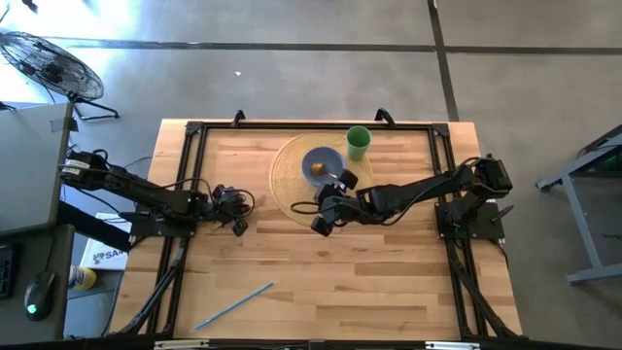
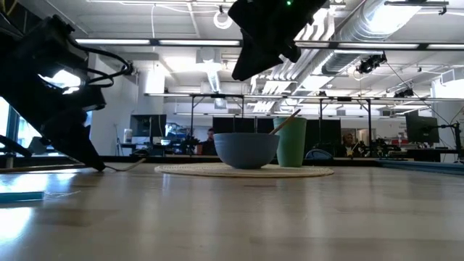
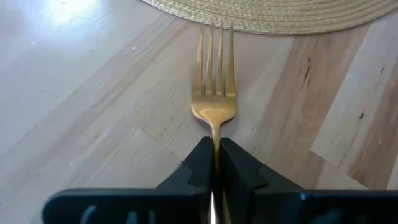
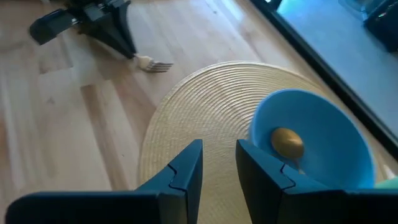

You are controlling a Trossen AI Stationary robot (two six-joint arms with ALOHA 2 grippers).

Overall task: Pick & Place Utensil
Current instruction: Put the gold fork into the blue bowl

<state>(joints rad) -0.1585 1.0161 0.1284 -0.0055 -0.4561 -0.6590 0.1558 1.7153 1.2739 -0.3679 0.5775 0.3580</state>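
A gold fork (image 3: 214, 93) points its tines at the round woven placemat (image 1: 284, 180), just off the mat's left edge. My left gripper (image 3: 214, 155) is shut on it, low over the wood (image 1: 239, 202). My right gripper (image 4: 219, 165) is open and hovers high above the placemat's near part (image 1: 326, 216), touching nothing. A blue bowl (image 4: 323, 124) stands on the placemat with a gold spoon head (image 4: 286, 142) inside. A green cup (image 1: 358, 142) stands beside it on the far side. My left gripper pinches the fork's handle (image 3: 215, 134) just behind the head, between its two fingers (image 3: 200, 163). The fingers slant down from the table's left and lie along the fork. Head and tines (image 4: 157, 64) stick out level toward the placemat; whether they touch the wood, I cannot tell.
A thin blue stick (image 1: 233, 306) lies on the table near its near edge, left of the middle. Black frame rails (image 1: 190, 146) run along the left, far and right sides. Bare wood lies between the placemat and the near edge.
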